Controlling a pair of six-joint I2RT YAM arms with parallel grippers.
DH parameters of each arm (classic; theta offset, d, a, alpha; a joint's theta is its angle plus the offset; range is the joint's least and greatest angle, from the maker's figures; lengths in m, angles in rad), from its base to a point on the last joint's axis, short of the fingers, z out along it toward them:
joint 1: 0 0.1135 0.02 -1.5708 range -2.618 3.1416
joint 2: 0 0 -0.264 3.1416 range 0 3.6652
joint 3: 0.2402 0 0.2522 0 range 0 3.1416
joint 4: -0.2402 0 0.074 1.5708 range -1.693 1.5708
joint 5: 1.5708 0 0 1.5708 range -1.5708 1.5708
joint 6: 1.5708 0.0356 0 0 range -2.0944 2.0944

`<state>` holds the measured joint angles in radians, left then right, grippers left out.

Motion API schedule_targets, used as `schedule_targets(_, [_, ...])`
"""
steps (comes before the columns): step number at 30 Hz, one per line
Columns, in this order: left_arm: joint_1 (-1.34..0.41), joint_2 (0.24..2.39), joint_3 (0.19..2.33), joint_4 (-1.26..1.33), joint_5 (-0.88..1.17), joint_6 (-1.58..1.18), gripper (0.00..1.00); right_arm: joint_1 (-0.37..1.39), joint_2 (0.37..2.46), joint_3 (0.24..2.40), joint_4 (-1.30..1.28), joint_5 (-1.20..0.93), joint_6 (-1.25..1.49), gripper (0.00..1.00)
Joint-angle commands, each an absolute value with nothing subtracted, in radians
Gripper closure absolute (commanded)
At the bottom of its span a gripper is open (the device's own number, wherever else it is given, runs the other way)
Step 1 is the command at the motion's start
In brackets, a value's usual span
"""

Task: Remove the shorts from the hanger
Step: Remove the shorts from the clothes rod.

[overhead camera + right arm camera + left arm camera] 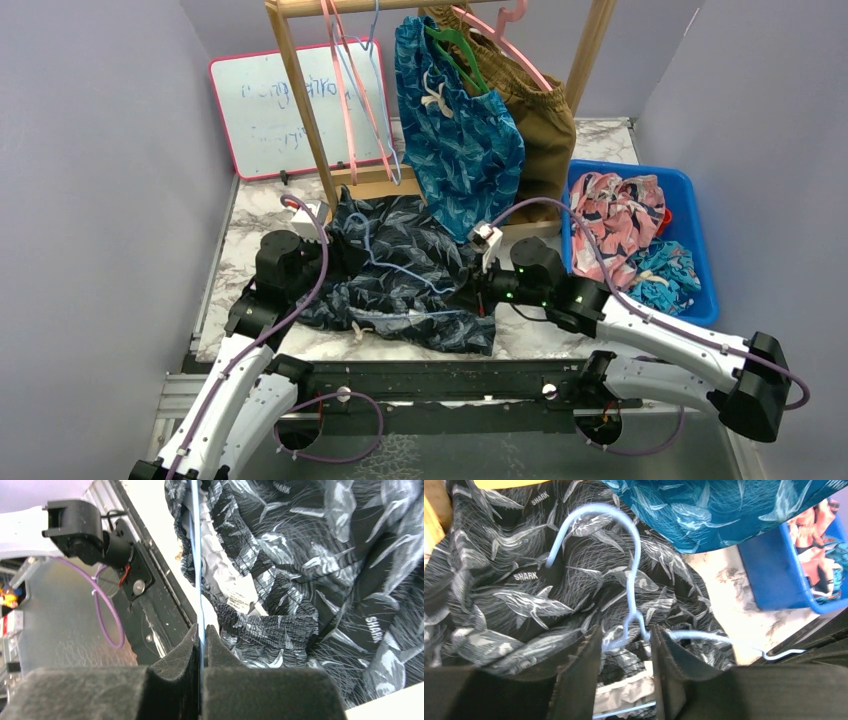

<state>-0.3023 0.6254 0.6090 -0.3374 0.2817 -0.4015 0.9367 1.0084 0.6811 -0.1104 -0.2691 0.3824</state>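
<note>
Black shark-print shorts [400,270] lie crumpled on the marble table with a light blue wire hanger [385,262] still threaded in them. In the left wrist view the hanger's hook [634,545] curls over the shorts [524,600]. My left gripper [626,630] is open, and the hanger's twisted neck stands between its fingers, close to the right one. My right gripper [201,629] is shut on the hanger's thin blue bar [196,555], beside the shorts' elastic waistband [265,625]. From above, the left gripper [330,222] is at the shorts' far left and the right gripper [472,293] at their right edge.
A wooden rack [300,90] at the back carries teal patterned shorts [460,140], brown shorts [540,110] and bare pink and blue hangers [350,100]. A whiteboard [265,110] leans at the back left. A blue bin [700,270] on the right holds pink-print and blue shorts.
</note>
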Motion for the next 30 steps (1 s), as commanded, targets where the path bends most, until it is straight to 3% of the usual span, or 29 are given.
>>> schedule_targets(1, [-0.298, 0.621, 0.609, -0.309, 0.309, -0.398, 0.48, 0.936, 0.932, 0.664, -0.106, -0.143, 0.398, 0.99])
schedule_targets(6, [-0.299, 0.590, 0.611, -0.314, 0.291, -0.403, 0.23, 0.936, 0.867, 0.643, -0.146, -0.078, 0.441, 0.99])
schedule_targets(11, [-0.299, 0.528, 0.604, -0.332, 0.192, -0.419, 0.12, 0.936, 0.773, 0.601, -0.177, -0.042, 0.488, 0.99])
schedule_targets(21, [-0.299, 0.464, 0.627, -0.380, -0.017, -0.411, 0.02, 0.935, 0.552, 0.626, -0.305, 0.024, 0.496, 0.99])
schedule_targets(30, [-0.299, 0.445, 0.606, -0.376, -0.118, -0.394, 0.01, 0.936, 0.434, 0.699, -0.406, 0.112, 0.443, 0.99])
